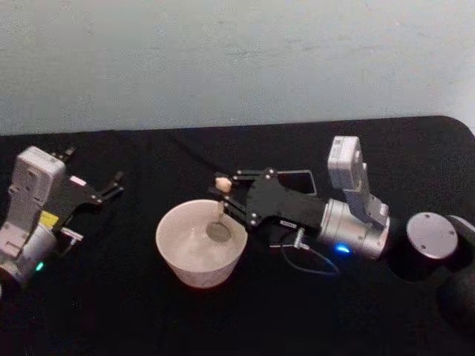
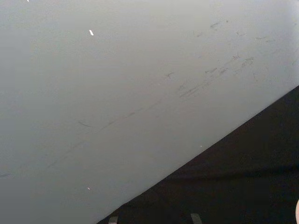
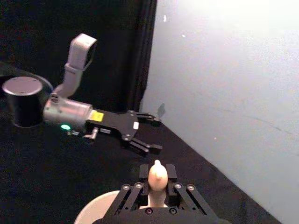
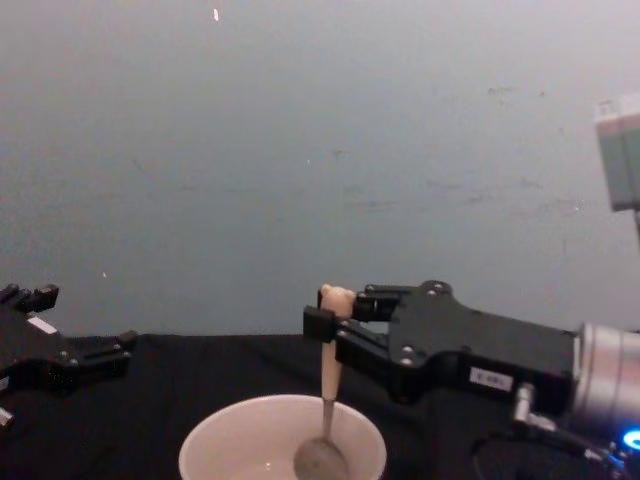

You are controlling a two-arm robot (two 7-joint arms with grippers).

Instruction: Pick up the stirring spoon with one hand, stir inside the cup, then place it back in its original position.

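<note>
Black left gripper (image 1: 94, 167): we see it parked at the left of the dark table (image 1: 111, 311), fingers spread, grasping nothing.
Cream-white round cup (image 1: 199, 273): we find it mid-table, well apart from that gripper.
Beige-handled stirring spoon (image 4: 328, 385) with a bear head: upright, its shiny metal bowl down inside the cup.
Right gripper (image 1: 223, 194): we see it above the cup's rim, clenched on the spoon's handle just below the bear head.
Dark grey square holder (image 1: 300, 173): behind the right gripper.

Head view high above the table (image 1: 111, 311), chest view low across it, the cup (image 1: 200, 271) common to both
</note>
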